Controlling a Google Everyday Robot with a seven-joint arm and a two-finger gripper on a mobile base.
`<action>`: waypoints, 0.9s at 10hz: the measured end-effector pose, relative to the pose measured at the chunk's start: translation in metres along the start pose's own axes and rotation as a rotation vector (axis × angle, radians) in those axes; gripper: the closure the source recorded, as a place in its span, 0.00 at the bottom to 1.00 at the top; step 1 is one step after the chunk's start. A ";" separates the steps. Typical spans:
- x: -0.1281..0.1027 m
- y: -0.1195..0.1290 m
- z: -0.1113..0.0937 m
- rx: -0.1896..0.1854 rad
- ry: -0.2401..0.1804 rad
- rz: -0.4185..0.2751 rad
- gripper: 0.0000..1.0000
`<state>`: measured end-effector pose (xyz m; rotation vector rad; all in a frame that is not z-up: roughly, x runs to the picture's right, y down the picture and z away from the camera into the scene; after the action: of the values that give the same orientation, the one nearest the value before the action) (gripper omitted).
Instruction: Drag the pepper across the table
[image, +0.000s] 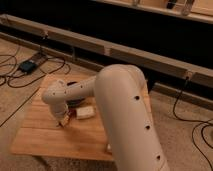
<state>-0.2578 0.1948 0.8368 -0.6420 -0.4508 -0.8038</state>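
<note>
My gripper (63, 121) points down at the left middle of the light wooden table (45, 137), its tips touching the top. The pepper (67, 120) shows only as a small dark red sliver right at the fingertips, and the gripper looks shut on it. My large cream arm (120, 110) reaches in from the right and covers much of the table's right side.
A pale cream block (85, 112) lies just right of the gripper. A dark round dish (75, 103) sits behind it, partly hidden by the arm. Cables and a small dark box (27, 65) lie on the floor at the left. A long dark rail (150, 55) runs behind.
</note>
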 end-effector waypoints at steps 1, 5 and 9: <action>-0.004 0.000 -0.002 -0.005 -0.007 -0.004 1.00; -0.027 -0.002 -0.011 -0.013 -0.079 -0.020 1.00; -0.050 0.002 -0.011 -0.038 -0.182 -0.022 1.00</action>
<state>-0.2863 0.2139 0.7979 -0.7499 -0.6104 -0.7795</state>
